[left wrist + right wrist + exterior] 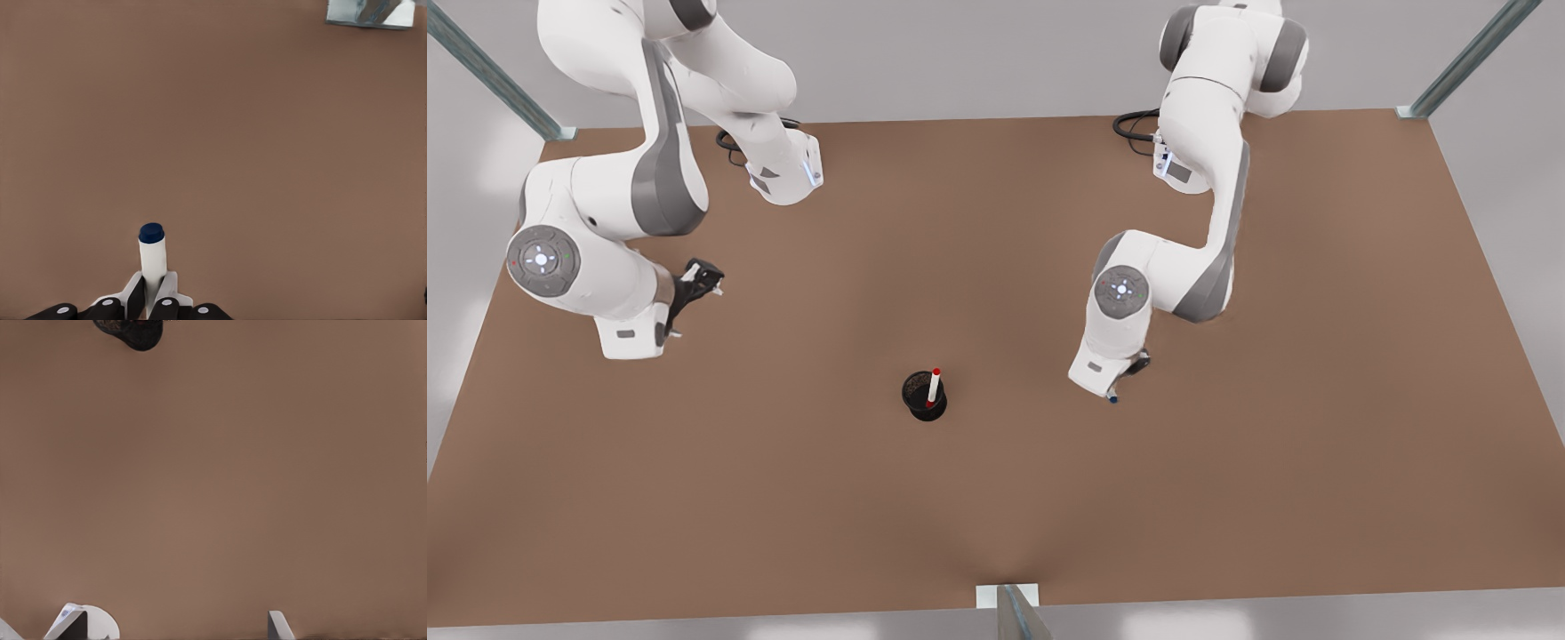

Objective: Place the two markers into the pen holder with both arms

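Observation:
The black pen holder (924, 396) stands near the middle of the brown table (1316, 444), with the red-capped marker (934, 385) upright inside it, leaning on the rim. My left gripper (1134, 369) is the one at the front view's right, a good way from the holder. It is shut on the blue-capped marker (152, 257), whose blue end (1112, 400) points down at the table. The left gripper (152, 299) clamps the white barrel. My right gripper (703, 277) hangs at the front view's left, open and holding nothing. The right gripper (177, 632) faces bare table, with the pen holder (133, 333) far off.
Both arm bases stand at the table's far edge with black cables (1134, 124) beside them. A metal frame bracket (1009, 597) sits at the near edge, and the same bracket (369, 12) lies ahead of the left wrist. Metal posts (1467, 62) rise at the far corners.

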Controlling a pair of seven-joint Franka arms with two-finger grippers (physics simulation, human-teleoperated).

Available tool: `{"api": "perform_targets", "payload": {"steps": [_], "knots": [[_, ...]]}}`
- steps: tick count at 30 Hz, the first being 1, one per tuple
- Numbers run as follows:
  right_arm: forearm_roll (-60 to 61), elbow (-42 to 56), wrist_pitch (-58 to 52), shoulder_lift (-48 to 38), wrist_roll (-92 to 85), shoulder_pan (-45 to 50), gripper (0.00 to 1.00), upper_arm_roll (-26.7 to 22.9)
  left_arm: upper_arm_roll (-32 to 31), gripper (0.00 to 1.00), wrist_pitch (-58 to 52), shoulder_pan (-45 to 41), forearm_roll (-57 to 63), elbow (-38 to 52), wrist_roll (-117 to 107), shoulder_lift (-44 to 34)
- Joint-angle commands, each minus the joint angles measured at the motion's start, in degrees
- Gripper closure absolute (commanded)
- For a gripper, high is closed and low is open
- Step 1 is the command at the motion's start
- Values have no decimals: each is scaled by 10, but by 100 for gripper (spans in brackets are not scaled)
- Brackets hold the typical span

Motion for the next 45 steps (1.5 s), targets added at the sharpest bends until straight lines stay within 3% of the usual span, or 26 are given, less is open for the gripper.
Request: {"api": "perform_targets", "payload": {"steps": [1,7,10,16,20,23,28,34,45], "knots": [[7,-2,10,-1,572,-1,0,-1,68,73,39,-67,-37,36,-670,30],[7,8,24,8,560,-2,0,-1,83,73,90,-127,-67,130,-749,81],[7,11,39,9,547,-3,0,-1,68,73,203,-179,-57,132,-718,104],[0,12,55,10,522,-4,0,-2,74,73,384,-186,25,132,-671,138],[2,14,57,23,522,-13,0,-2,130,73,383,-213,26,132,-591,157],[4,15,58,26,521,-16,0,-1,137,73,383,-225,27,132,-587,158],[9,14,58,28,510,-21,0,-2,171,73,348,-255,129,125,-511,172],[4,37,54,49,502,-21,0,-2,176,73,259,-274,212,120,-510,183],[0,37,52,58,489,-34,0,-2,175,73,266,-280,238,128,-576,213]]}}
